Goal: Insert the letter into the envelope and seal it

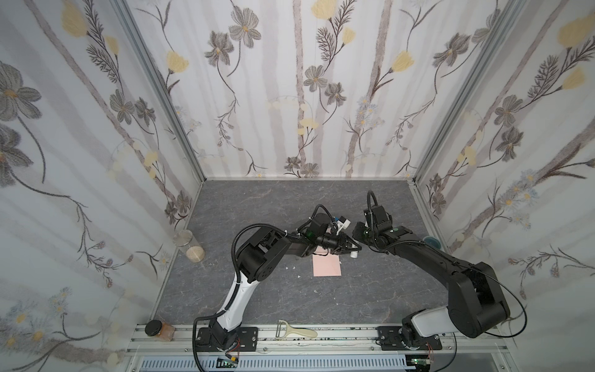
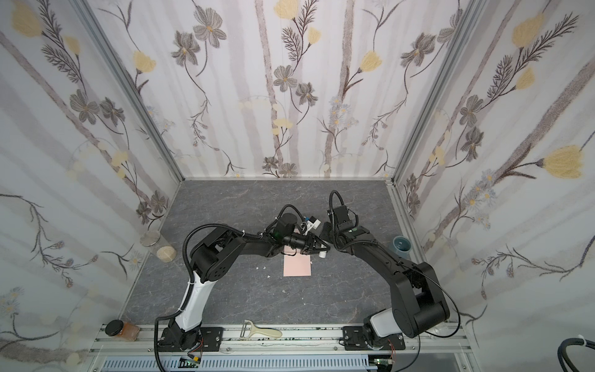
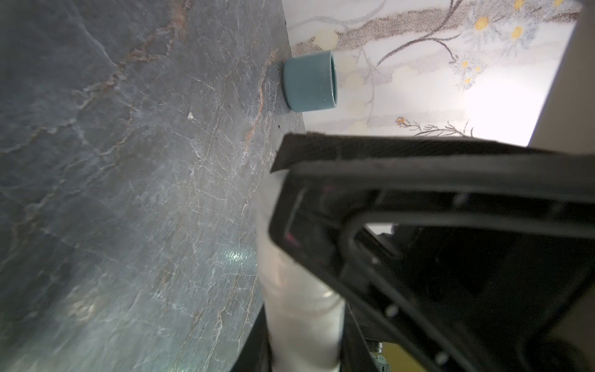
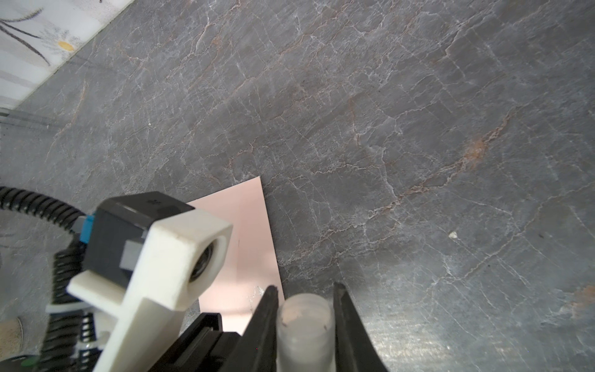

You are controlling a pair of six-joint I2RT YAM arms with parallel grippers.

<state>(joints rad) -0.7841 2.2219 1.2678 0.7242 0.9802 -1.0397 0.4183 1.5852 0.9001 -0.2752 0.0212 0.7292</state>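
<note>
The left claw grips a small white plastic tube. The right claw clamps its end. A pale pink paper envelope lies just beside both claws.

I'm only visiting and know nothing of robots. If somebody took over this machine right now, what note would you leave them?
Left gripper: shut on the glue stick, held beside the envelope.
Right gripper: fingers tight against both sides of the same tube; looks shut on it too.
Envelope: flat on the table, far end hidden under the grippers.
Letter: no white sheet in view; possibly already inside, cannot tell.
Done: glue stick in hand.
To do: confirm the letter is in, glue the flap, press it shut.
</note>
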